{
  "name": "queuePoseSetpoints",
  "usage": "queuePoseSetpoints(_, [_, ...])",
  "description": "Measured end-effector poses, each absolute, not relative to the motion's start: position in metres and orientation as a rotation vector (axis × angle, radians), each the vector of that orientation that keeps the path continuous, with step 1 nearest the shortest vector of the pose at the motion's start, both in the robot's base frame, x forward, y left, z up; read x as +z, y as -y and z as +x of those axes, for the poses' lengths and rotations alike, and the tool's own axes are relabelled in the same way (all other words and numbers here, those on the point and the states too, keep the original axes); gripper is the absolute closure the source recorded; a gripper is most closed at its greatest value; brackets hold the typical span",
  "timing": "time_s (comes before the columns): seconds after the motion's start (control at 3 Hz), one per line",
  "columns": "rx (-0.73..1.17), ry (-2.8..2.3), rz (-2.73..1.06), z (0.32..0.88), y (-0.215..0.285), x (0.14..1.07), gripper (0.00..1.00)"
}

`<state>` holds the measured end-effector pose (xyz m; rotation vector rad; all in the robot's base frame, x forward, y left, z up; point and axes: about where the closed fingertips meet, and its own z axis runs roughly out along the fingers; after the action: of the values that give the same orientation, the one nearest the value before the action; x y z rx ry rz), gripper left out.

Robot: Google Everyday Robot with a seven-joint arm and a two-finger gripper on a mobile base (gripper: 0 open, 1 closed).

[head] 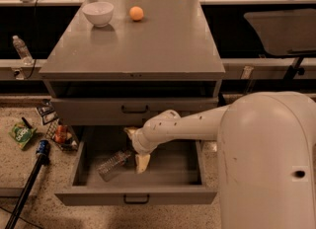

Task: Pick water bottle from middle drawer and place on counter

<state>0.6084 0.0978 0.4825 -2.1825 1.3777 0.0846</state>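
The water bottle (112,164) lies on its side in the open middle drawer (136,196), left of centre, with its neck pointing right. My gripper (137,147) reaches down into the drawer just right of the bottle. Its two pale fingers are spread apart, one (142,163) near the bottle's neck and the other at the drawer's back. The gripper is open and holds nothing. The grey counter (148,45) is the cabinet's top above.
A white bowl (98,13) and an orange (137,13) stand at the counter's back left. The closed drawer front (133,109) sits above the open one. Another clear bottle (21,48) stands far left. A green packet (22,134), a can (60,133) and a black pole (29,183) lie on the floor at left.
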Motion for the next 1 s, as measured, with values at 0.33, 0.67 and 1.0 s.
queuePoseSetpoints(0.33, [0.085,-1.378,-2.182,0.608,-0.098,0.483,0.00])
queuePoseSetpoints(0.67, [0.108,-1.400,-2.170,0.617,-0.108,0.464,0.00])
queuePoseSetpoints(1.0, [0.112,-1.399,-2.193,0.630,-0.126,0.445,0.00])
